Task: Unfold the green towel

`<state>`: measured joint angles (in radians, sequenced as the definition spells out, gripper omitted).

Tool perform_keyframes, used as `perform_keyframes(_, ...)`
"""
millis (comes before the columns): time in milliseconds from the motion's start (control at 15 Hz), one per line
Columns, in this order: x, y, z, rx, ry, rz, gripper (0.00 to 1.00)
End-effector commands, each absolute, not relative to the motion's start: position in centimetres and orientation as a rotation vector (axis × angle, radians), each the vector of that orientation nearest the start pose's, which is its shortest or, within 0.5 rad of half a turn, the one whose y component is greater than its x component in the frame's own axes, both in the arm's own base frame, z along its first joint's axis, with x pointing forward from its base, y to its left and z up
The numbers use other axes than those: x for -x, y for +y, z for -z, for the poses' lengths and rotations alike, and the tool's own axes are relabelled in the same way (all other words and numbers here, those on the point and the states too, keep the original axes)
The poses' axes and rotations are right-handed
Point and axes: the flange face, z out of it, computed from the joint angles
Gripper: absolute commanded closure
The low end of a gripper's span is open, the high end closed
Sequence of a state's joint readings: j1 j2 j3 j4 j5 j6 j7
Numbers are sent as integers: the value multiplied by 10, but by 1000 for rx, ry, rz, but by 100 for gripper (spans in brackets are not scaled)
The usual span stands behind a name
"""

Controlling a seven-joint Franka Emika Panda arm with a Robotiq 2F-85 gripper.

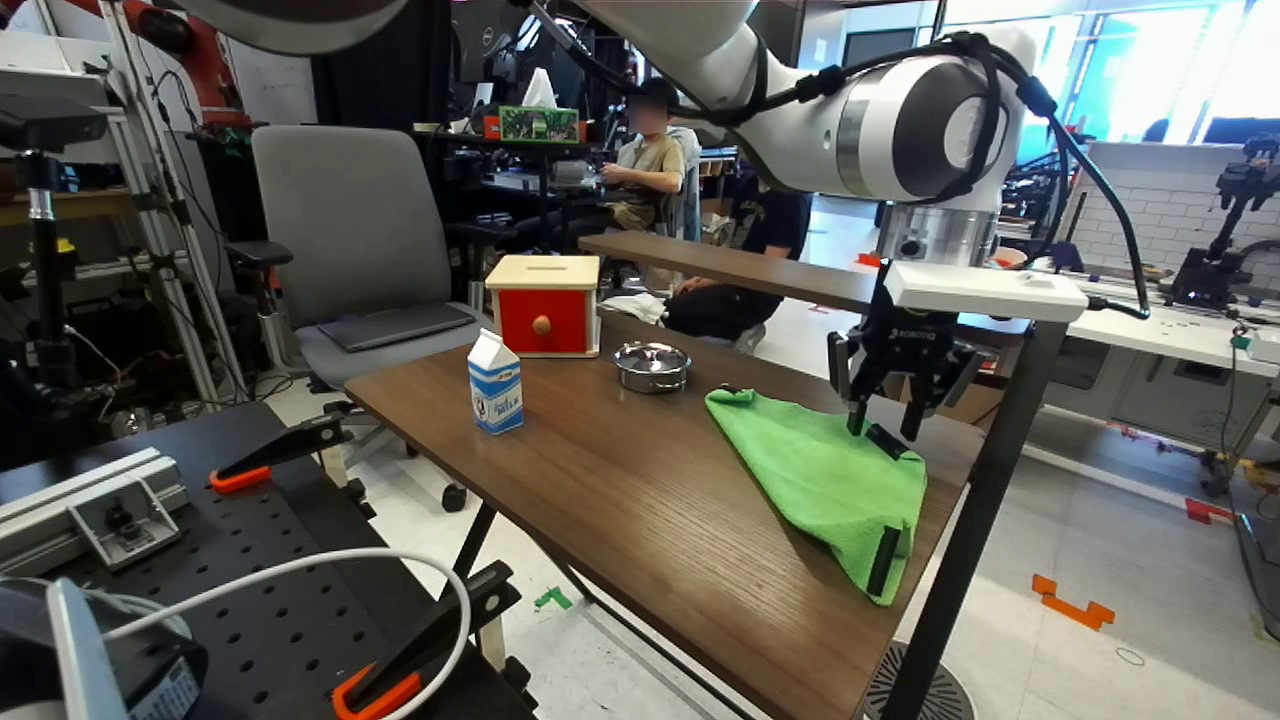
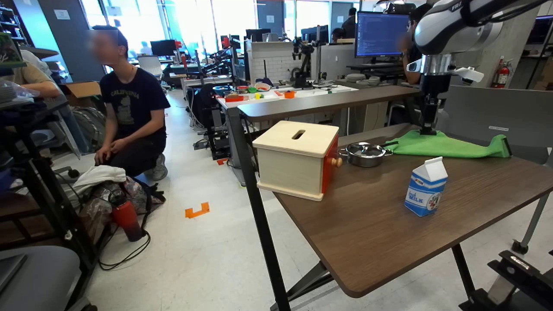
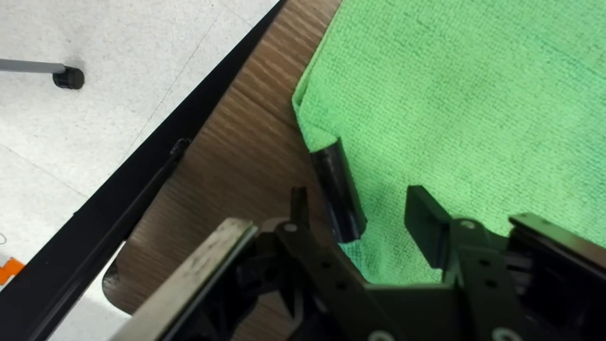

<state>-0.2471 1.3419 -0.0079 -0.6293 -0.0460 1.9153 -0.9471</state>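
Over towel [image 1: 818, 468], end effector [image 1: 884, 430] ajar

On the counter [image 1: 610, 480] we see a box [image 1: 545, 300] with a red front, a lidded pot [image 1: 652, 370] near it, and a carton [image 1: 497, 388] standing upright, apart from both. Near the counter we find a grey chair [image 1: 345, 210] and, farther back, some tissues [image 1: 540, 92]. In an exterior view we make out a kneeling person [image 2: 129, 99], a tilted red bottle [image 2: 126, 218], orange tape [image 2: 197, 211] on the floor [image 2: 185, 259], and a lit monitor [image 2: 381, 34].
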Motion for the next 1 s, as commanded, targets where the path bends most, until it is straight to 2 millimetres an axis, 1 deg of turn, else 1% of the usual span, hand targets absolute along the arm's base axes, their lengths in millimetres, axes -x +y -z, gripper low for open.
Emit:
perform_keyframes(0,-770,-202,-138,2938,-1117,-94,49)
perform_keyframes(133,-770,-201,-138,2938,-1116,-93,66)
perform_keyframes(200,-770,-201,-137,2938,-1116,-92,72)
perform_keyframes(333,-771,-201,-137,2941,-1112,-89,92)
perform_keyframes(400,-771,-201,-138,2942,-1111,-86,99)
perform_keyframes(600,-773,-200,-140,2950,-1103,-66,100)
perform_keyframes(933,-777,-197,-152,2947,-1106,-26,99)
